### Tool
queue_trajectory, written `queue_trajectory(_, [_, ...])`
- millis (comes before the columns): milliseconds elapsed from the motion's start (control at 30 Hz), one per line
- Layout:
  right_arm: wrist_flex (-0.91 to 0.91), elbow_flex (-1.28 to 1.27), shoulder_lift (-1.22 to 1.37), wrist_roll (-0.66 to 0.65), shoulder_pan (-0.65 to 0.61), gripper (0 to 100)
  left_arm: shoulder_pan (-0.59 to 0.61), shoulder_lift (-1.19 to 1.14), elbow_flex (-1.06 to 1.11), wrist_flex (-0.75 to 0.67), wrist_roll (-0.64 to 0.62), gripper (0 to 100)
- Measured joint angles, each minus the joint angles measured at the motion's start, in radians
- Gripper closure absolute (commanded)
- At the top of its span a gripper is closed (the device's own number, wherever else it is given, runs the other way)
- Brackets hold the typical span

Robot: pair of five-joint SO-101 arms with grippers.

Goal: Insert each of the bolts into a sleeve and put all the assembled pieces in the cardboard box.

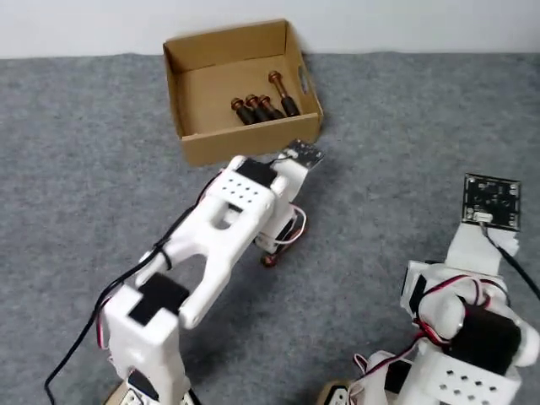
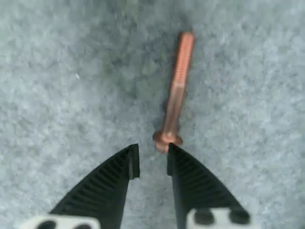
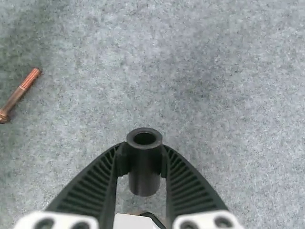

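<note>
A copper bolt (image 2: 174,90) lies flat on the grey carpet, its flanged head toward my left gripper (image 2: 152,160). That gripper is open, its fingertips just short of the head, and nothing sits between them. In the high view the bolt's head (image 1: 268,260) peeks out beneath the left arm (image 1: 228,224). My right gripper (image 3: 143,164) is shut on a black sleeve (image 3: 144,162), held upright with its bore facing the camera. The same bolt (image 3: 19,95) lies off to the side on the carpet. The cardboard box (image 1: 194,84) at the back holds several assembled pieces (image 1: 257,108).
Grey carpet (image 1: 405,126) covers the table. The right arm (image 1: 464,329) stands at the front right, its wrist camera board (image 1: 491,202) raised. The left arm's camera board (image 1: 302,153) is close to the box's front wall. A white wall runs along the back.
</note>
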State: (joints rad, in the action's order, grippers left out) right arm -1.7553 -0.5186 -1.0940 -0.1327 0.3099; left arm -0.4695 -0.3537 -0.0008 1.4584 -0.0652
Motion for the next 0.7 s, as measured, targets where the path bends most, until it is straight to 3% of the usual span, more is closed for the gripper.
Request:
queue_trajectory(233, [0.0, 0.0, 0.0, 0.0, 0.0, 99.1, 0.0, -0.147, -0.16, 0.02, 0.0, 83])
queue_trajectory(467, [0.0, 0.0, 0.0, 0.0, 0.0, 99.1, -0.043, -0.235, -0.186, 0.017, -0.003, 84])
queue_trajectory(533, [0.0, 0.0, 0.0, 0.0, 0.0, 99.1, -0.049, -0.262, -0.186, 0.018, -0.003, 87])
queue_trajectory(633, [0.0, 0.0, 0.0, 0.0, 0.0, 99.1, -0.052, -0.292, -0.196, 0.02, -0.023, 100])
queue_trajectory(700, [0.0, 0.0, 0.0, 0.0, 0.0, 99.1, -0.058, -0.299, -0.204, 0.021, -0.041, 99])
